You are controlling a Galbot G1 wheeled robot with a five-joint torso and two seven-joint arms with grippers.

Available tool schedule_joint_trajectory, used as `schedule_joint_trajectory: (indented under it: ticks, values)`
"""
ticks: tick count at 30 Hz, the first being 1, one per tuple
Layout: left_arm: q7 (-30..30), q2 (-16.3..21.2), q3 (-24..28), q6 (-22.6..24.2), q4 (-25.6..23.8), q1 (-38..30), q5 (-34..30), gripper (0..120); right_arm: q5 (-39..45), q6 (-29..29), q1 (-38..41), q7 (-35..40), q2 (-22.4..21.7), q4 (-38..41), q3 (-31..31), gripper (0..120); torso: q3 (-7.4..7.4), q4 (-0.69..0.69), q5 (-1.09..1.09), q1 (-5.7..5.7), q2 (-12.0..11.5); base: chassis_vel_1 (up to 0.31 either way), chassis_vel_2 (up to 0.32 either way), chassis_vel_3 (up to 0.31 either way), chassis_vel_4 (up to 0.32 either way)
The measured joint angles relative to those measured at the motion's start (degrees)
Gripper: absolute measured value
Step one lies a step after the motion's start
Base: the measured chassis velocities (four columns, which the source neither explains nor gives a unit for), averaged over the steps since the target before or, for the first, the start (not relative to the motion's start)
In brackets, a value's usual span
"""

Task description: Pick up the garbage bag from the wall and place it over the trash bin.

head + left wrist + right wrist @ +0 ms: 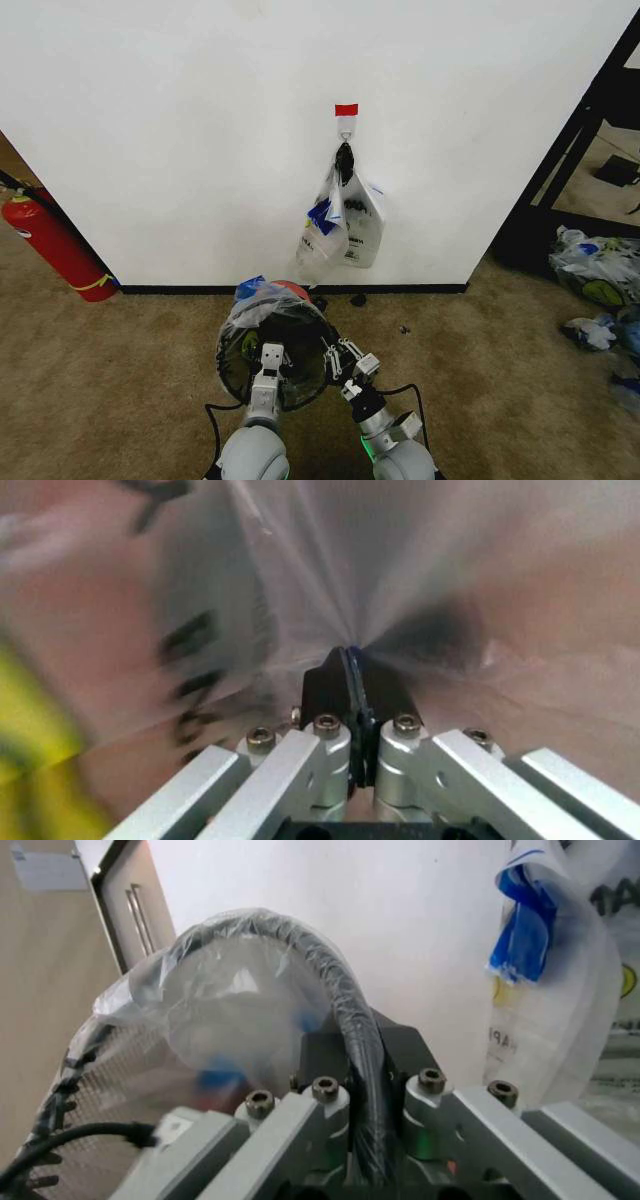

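Your two grippers are both down at the trash bin (275, 345), which sits tipped toward you on the carpet (140, 350) near the wall (200, 120). The garbage bag (262, 305) is already draped over the top of the bin, so I think you are at the step of pulling it snug around the rim. Your left gripper (270, 358) is pinched tight on a fold of the garbage bag (300, 577); the left wrist view shows the black pads pressed together with thin plastic fanning out from them. Your right gripper (345, 358) is closed around the black rim of the bin (335, 990), with the clear bag (220, 997) stretched over that rim. To do this well, keep the right side holding the bin steady and pull the plastic gently, because it is thin and I think it could tear or slip off. The head view shows you things the wrist views cannot: the hook (345, 127) under the red tape (346, 109) that the other bags hang from, and the fire extinguisher (55, 245) off to your left. The right wrist view shows the mesh side of the bin up close. The left wrist view lets you see the dark letters (195, 675) printed on the bag.
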Motion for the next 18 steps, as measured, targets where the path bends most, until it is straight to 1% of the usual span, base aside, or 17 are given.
schedule_joint_trajectory:
  ticks: [4,9,15,16,18]
  values:
    - [0.05,0.20,0.04,0.14,0.28,-0.68,-0.76,0,0.91,-0.07,-0.24,-0.72,-0.21,0.23,-0.29,1,0.00,0.00,0.00,0.00,0.00,0.000,0.000,0.000,0.000]
    - [0.00,0.98,0.03,0.50,1.76,-3.50,-3.10,0,2.33,-0.29,-0.73,-2.49,-0.45,0.61,-0.98,1,0.00,0.00,0.00,0.00,0.00,0.000,0.000,0.000,0.000]
    - [-0.50,2.81,-0.80,0.67,3.77,-6.67,-5.67,0,2.48,-0.50,-0.94,-3.83,-0.59,0.82,-0.83,1,0.00,0.00,0.00,0.00,0.00,0.000,0.000,0.000,0.000]
    - [-0.88,3.60,-1.14,0.67,4.45,-7.80,-6.67,0,2.49,-0.51,-0.94,-4.26,-0.60,0.82,-0.45,1,0.00,0.00,0.00,0.00,0.00,0.000,0.000,0.000,0.000]
    - [-0.97,3.78,-1.26,0.67,4.63,-8.12,-6.97,0,2.46,-0.52,-0.91,-4.42,-0.58,0.82,-0.27,1,0.00,0.00,0.00,0.00,0.00,0.000,0.000,0.000,0.000]
